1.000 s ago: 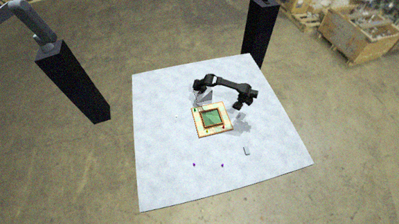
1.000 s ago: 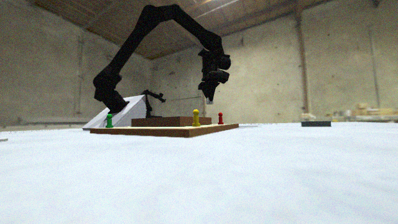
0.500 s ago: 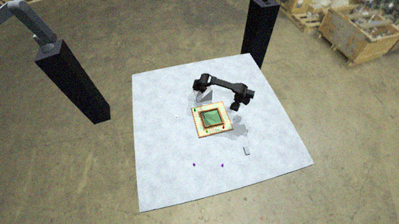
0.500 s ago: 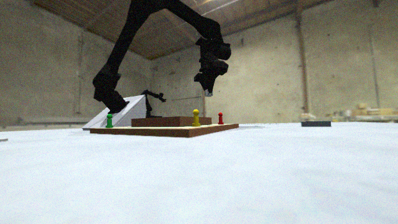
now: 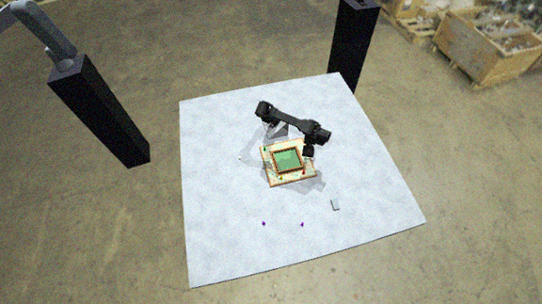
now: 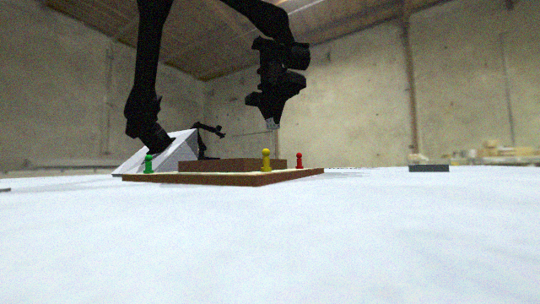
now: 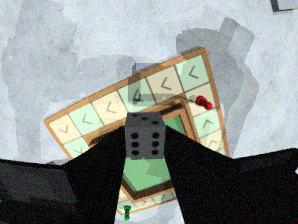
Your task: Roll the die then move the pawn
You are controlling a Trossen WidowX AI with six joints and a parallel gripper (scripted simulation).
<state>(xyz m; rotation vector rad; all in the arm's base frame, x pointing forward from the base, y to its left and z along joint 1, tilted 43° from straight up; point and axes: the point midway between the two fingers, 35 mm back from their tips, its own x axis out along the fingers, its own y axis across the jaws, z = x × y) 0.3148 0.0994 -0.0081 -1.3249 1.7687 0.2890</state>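
My gripper [image 6: 273,122] [image 7: 144,131] is shut on the grey-white die [image 6: 272,124] [image 7: 144,136] and holds it in the air, above the height of the tray walls. In the wrist view a face with six pips faces the camera. The tray [image 5: 286,160] [image 6: 211,165] has brown walls and a green floor and sits in the middle of the board [image 5: 293,178] [image 6: 190,179]. The red pawn [image 5: 304,172] [image 6: 299,160] [image 7: 204,102] stands upright on a cream square beside a green corner square. Arrows are printed on the track squares.
The green pawn [image 5: 265,149] [image 6: 148,164] [image 7: 127,212] and yellow pawn [image 5: 281,177] [image 6: 266,160] stand on the board. A grey block [image 5: 335,204] [image 6: 429,168] and two purple objects [image 5: 263,223] [image 5: 301,225] lie on the table. A wedge [image 6: 179,148] stands by the arm's base.
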